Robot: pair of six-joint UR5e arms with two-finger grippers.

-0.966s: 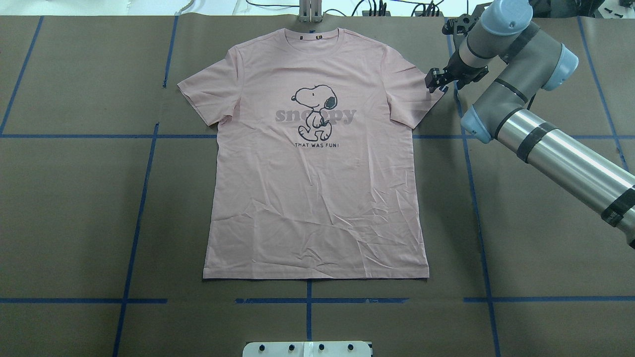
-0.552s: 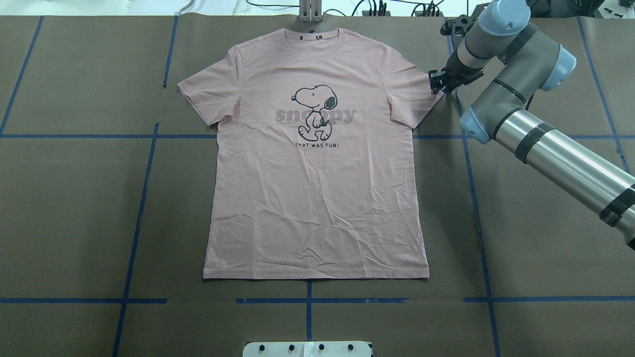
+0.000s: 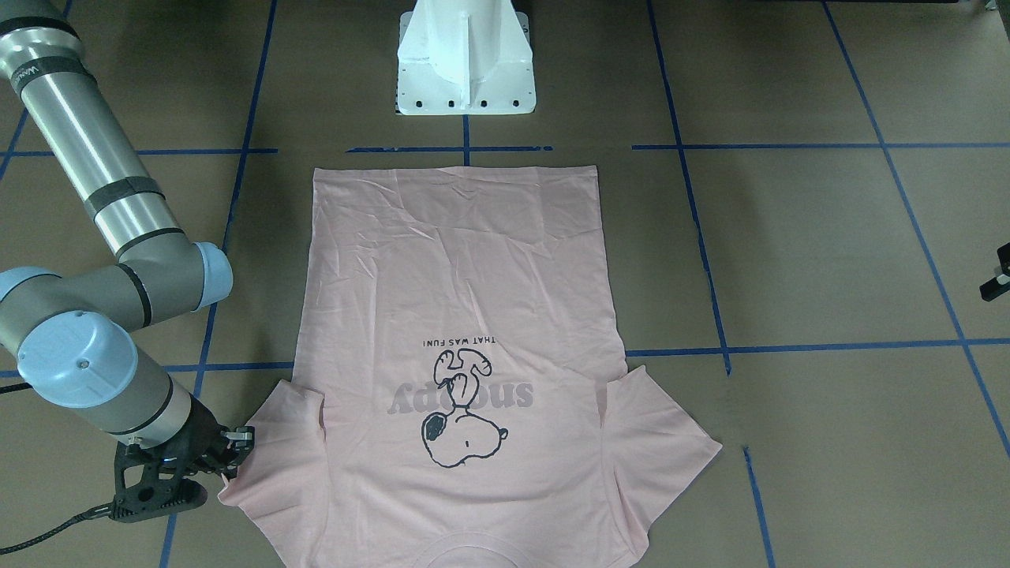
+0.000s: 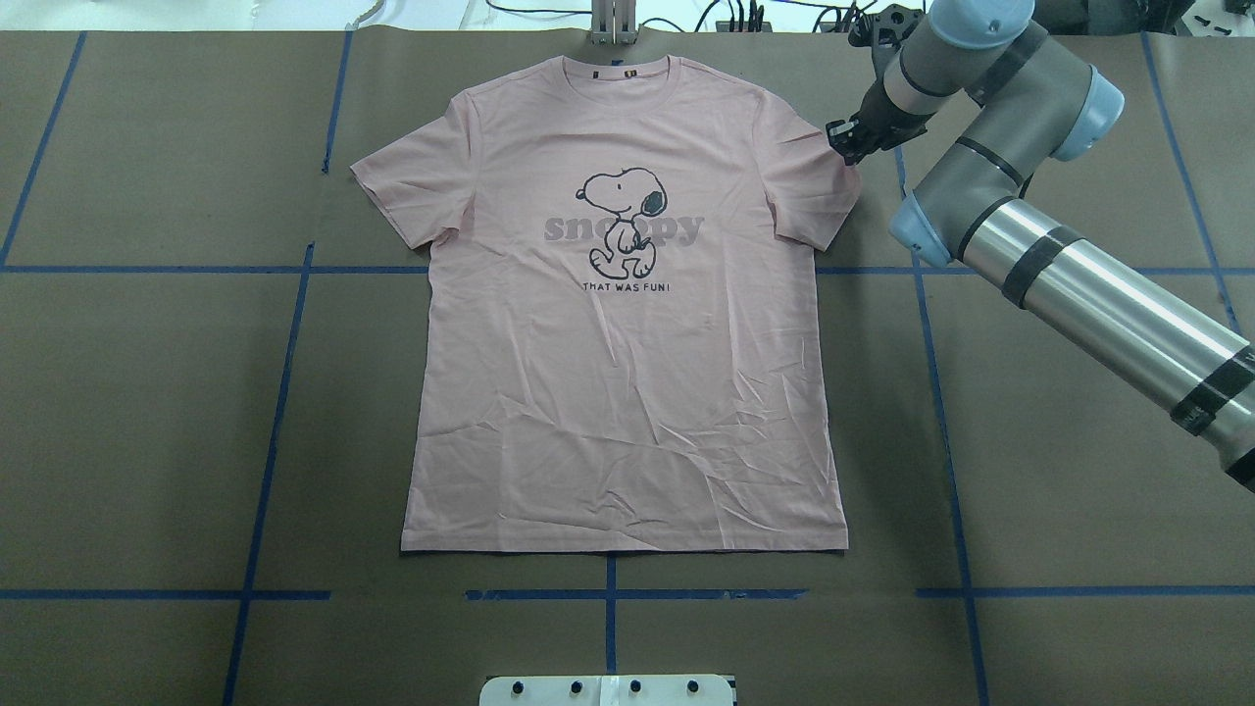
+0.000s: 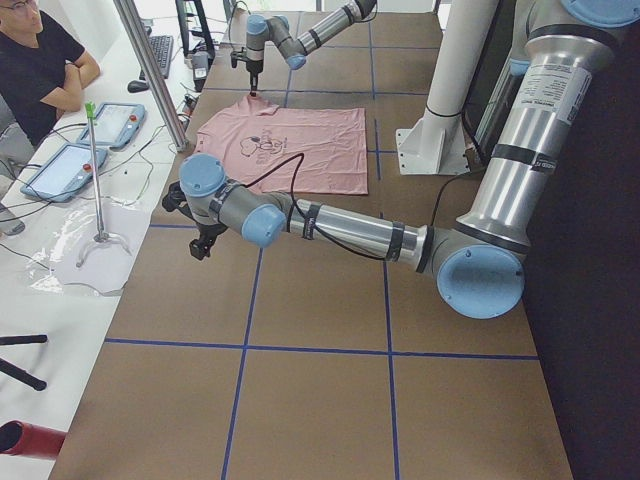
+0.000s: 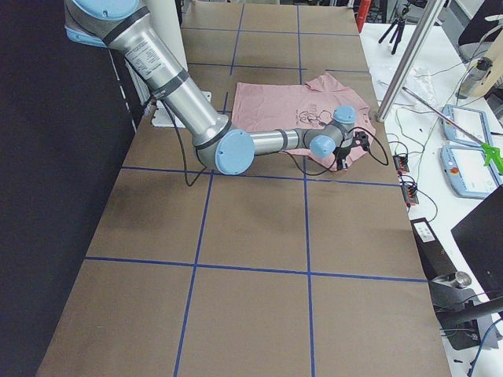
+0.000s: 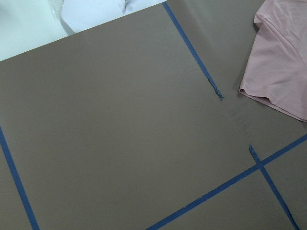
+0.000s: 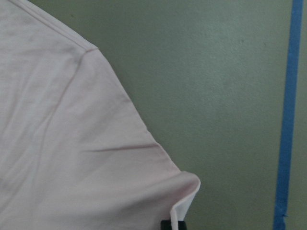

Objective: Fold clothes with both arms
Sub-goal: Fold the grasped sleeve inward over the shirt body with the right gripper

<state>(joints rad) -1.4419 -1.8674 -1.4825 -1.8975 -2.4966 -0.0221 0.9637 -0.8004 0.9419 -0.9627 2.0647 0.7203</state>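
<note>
tee x1 flat, arms x2; r jaws tight on sleeve corner; l jaws open

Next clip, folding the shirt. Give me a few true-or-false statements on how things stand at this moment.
1. The shirt lies print side up. True.
2. The left gripper touches the shirt. False: it hangs over bare table, apart from the shirt.
3. The right gripper is at a sleeve. True.
4. The shirt is folded in half. False: it lies spread flat, both sleeves out.
</note>
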